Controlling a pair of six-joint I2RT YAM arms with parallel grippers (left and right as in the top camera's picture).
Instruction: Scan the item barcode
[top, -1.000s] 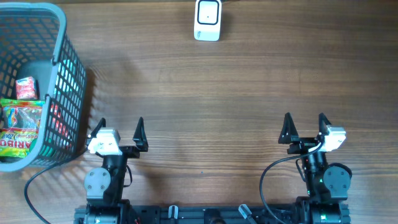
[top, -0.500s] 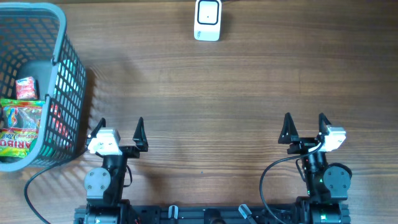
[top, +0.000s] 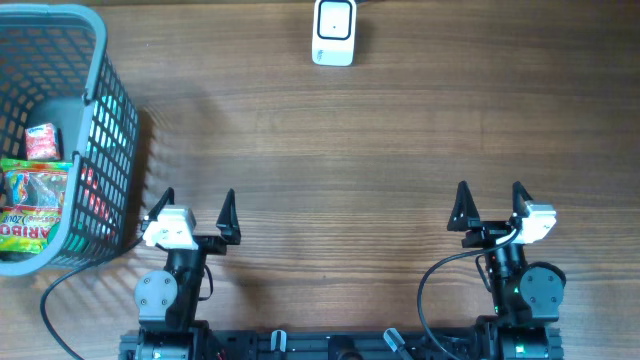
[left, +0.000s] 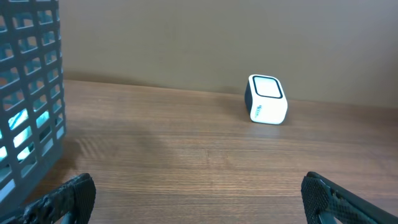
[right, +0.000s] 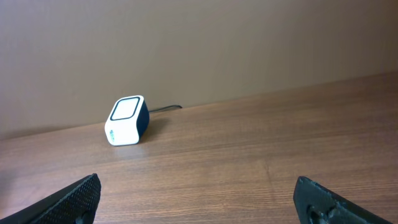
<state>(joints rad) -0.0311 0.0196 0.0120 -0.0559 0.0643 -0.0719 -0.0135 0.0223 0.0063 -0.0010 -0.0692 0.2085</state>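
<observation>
The white barcode scanner (top: 334, 32) stands at the table's far edge, in the middle; it also shows in the left wrist view (left: 267, 99) and the right wrist view (right: 127, 121). A colourful Haribo bag (top: 30, 205) and a small red packet (top: 40, 142) lie inside the grey basket (top: 95, 120) at the left. No barcode shows. My left gripper (top: 198, 205) is open and holds nothing, near the front edge just right of the basket. My right gripper (top: 490, 200) is open too, at the front right. Bare wood lies between each pair of fingers (left: 68, 196) (right: 74, 196).
The basket's mesh wall (left: 28, 93) rises close on the left of the left wrist view. A dark cable runs from the scanner toward the back wall (right: 165, 107). Both arm bases sit at the table's front edge.
The left gripper has shifted very slightly to the right. Nothing else has moved.
</observation>
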